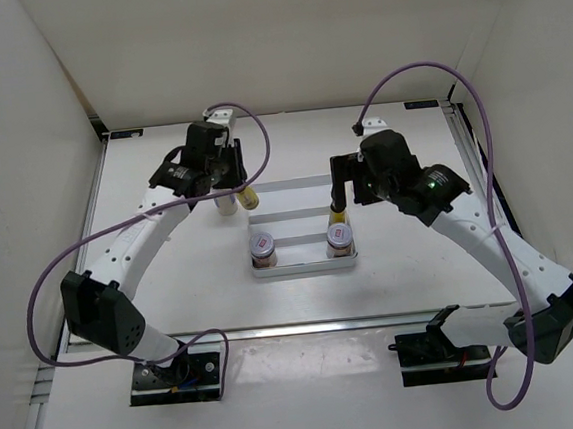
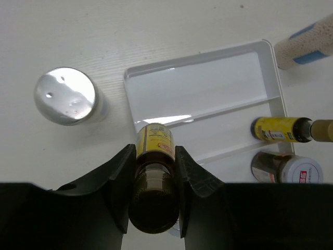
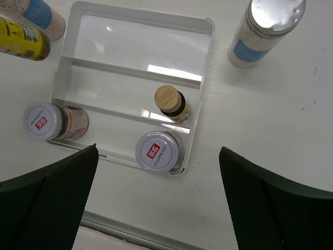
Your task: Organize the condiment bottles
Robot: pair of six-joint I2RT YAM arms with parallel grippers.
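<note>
My left gripper (image 1: 231, 175) (image 2: 154, 179) is shut on a slim yellow dark-capped bottle (image 2: 154, 148) (image 1: 248, 193), held above the white tray's (image 1: 289, 186) left far corner. A white silver-lidded shaker (image 2: 65, 96) (image 1: 227, 203) stands on the table just left of the tray. My right gripper (image 1: 340, 185) (image 3: 158, 203) is open and empty above the tray's right end. Below it, the second yellow bottle (image 3: 170, 102) stands in the middle compartment. Two squat jars (image 3: 155, 151) (image 3: 46, 121) stand in the nearest compartment. The second shaker (image 3: 264, 30) stands right of the tray.
The tray (image 3: 136, 47) has three long compartments; the farthest holds nothing. White walls enclose the table on three sides. A metal rail (image 1: 306, 325) runs along the table's near edge, with the arm bases on its near side.
</note>
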